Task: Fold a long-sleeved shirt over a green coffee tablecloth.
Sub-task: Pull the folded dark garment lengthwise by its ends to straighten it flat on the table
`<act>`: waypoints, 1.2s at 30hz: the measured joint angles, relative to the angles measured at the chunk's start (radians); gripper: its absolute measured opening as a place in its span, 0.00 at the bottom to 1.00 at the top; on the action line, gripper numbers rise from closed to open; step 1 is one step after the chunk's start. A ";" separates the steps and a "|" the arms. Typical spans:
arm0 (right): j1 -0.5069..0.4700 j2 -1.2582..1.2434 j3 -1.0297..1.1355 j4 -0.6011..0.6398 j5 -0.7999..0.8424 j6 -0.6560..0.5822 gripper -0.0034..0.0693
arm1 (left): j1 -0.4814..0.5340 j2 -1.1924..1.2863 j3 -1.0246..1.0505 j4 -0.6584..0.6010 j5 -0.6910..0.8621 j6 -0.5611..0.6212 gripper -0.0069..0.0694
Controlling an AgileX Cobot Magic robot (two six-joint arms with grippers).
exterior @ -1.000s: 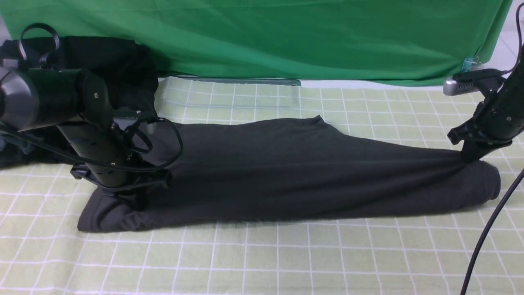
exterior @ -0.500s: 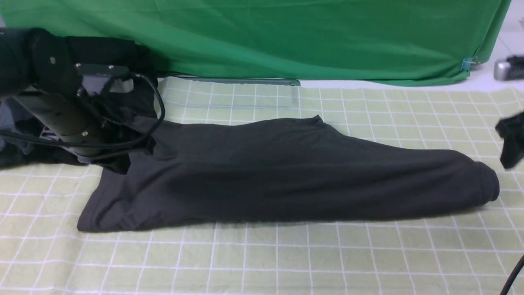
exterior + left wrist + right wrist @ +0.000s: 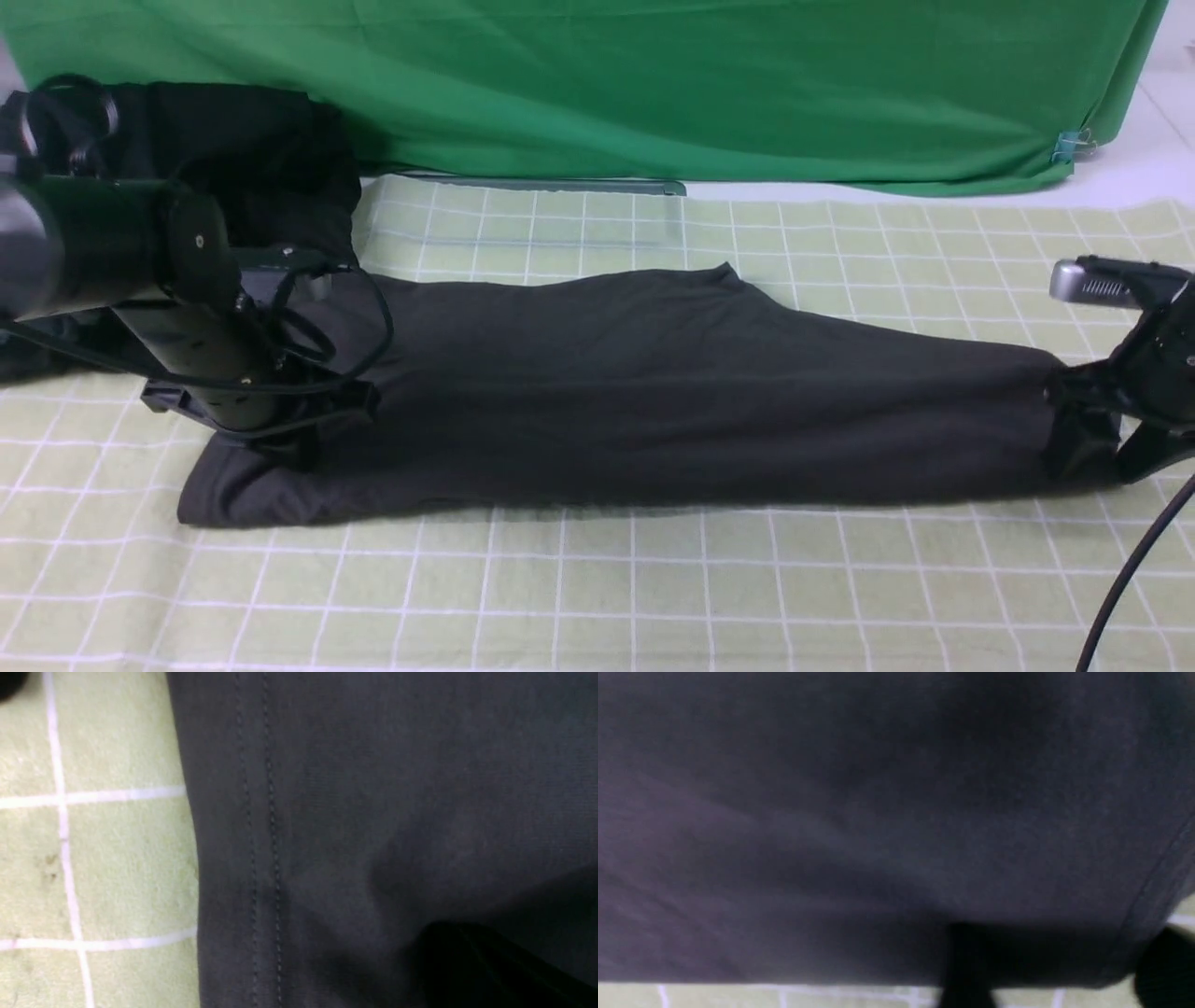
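Note:
The long-sleeved shirt (image 3: 653,392) lies as a long charcoal band across the green coffee tablecloth (image 3: 653,579). My left gripper (image 3: 299,453) is shut, with its tips down on the shirt's left end. In the left wrist view its dark tip (image 3: 467,956) rests on the shirt (image 3: 373,788) beside a stitched hem, with tablecloth (image 3: 117,858) past the edge. My right gripper (image 3: 1102,453) stands open astride the shirt's right end. In the right wrist view the shirt (image 3: 878,812) fills the frame, and its edge lies between the two fingers of the right gripper (image 3: 1064,970).
A plain bright green cloth (image 3: 653,84) hangs along the back. A heap of black garments (image 3: 252,159) sits at the far left behind my left arm. The right arm's black cable (image 3: 1130,579) runs down across the front right corner.
My left arm lifted off the shirt's left end, then came back down on it. My right gripper let go of the right end, swung away right, and returned lower with its jaws apart.

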State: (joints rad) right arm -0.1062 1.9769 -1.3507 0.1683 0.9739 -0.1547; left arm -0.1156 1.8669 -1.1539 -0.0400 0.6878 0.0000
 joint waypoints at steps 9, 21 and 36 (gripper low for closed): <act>-0.010 -0.059 0.001 -0.137 0.176 0.022 0.09 | 0.000 -0.025 0.002 0.000 0.021 0.000 0.09; -0.031 -0.071 0.001 -0.240 0.227 0.106 0.43 | 0.002 -0.103 0.011 0.004 0.121 0.000 0.09; 0.200 -0.256 -0.021 -0.002 0.029 0.012 0.11 | -0.058 -0.113 0.005 -0.259 -0.066 0.088 0.09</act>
State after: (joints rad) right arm 0.0937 1.7212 -1.3713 0.1663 1.0031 -0.1422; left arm -0.1740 1.7542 -1.1491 -0.2986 0.6215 0.0881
